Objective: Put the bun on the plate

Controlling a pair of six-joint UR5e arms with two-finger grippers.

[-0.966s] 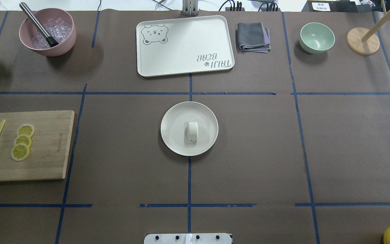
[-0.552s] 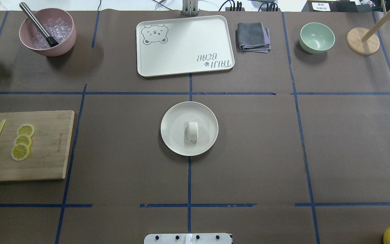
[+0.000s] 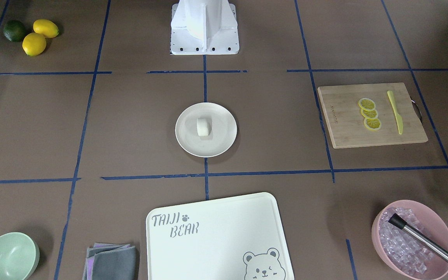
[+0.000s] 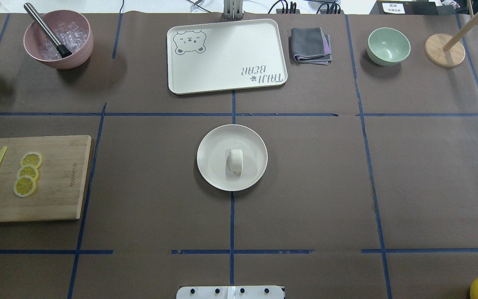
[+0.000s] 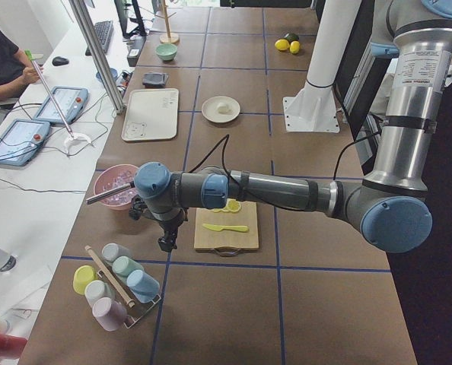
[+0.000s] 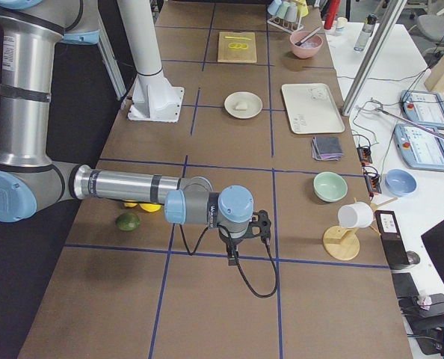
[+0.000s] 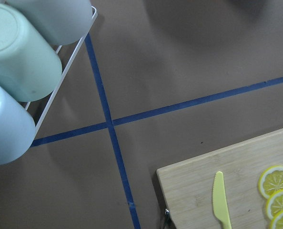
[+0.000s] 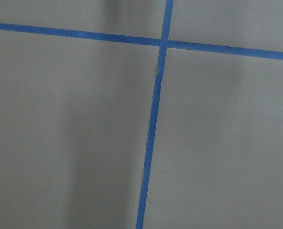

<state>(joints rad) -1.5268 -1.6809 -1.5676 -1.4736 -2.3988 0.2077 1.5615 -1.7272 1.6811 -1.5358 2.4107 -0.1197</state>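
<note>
The bun [image 4: 236, 160], a smooth matte white stub (rounded edges), sits at the middle of the round, shallow, raised-rim cream plate [image 4: 212, 166]. Both arms' jaws are open.

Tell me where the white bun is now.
Overhead view: the small white cylindrical bun lies at the centre of the round cream plate, mid-table, between the robot's base and the white bear tray.

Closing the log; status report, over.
Left gripper, right gripper away at table ends, jaws open. Small white stubby bun rests on round cream plate. Nothing obstructing.
</note>
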